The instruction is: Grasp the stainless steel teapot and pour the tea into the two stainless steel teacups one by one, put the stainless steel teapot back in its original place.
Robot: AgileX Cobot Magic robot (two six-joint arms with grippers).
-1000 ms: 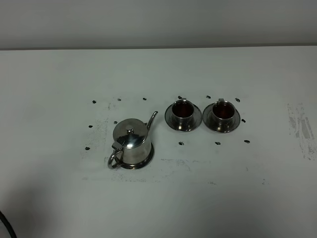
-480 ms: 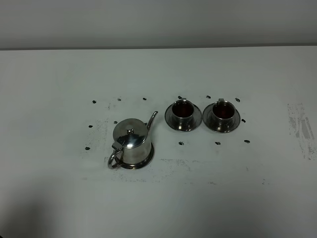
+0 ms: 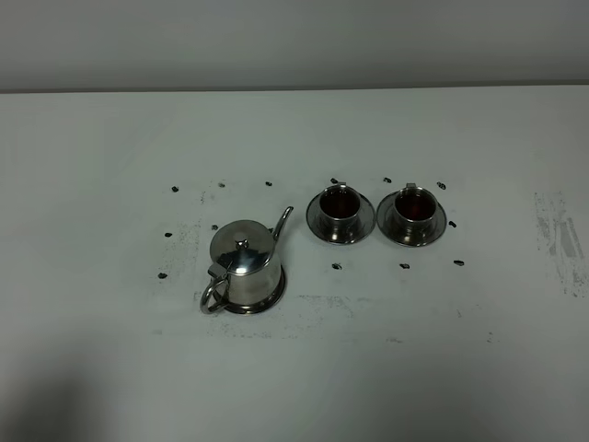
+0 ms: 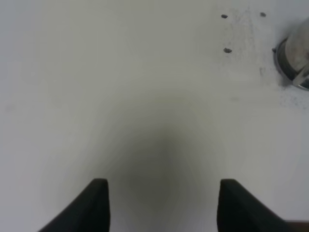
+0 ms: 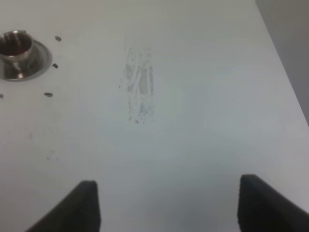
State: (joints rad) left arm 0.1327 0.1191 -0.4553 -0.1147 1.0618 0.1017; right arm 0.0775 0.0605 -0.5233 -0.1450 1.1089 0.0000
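teapot (image 3: 244, 261) upright on saucer (image 3: 274, 293), left | both cups (image 3: 340, 204) (image 3: 415, 204) hold tea, right | left gripper (image 4: 161, 203) wide, empty | right gripper (image 5: 166, 205) wide, empty

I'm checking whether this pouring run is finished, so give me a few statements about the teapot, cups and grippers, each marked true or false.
1. The teapot stands upright on its saucer. True.
2. Both teacups hold dark tea. True: the left cup and the right cup both show it.
3. The left gripper holds the teapot. False: its jaws stand apart over bare table.
4. The teapot's spout points away from the cups. False: it points toward them.
5. The right gripper is shut. False: it is open.
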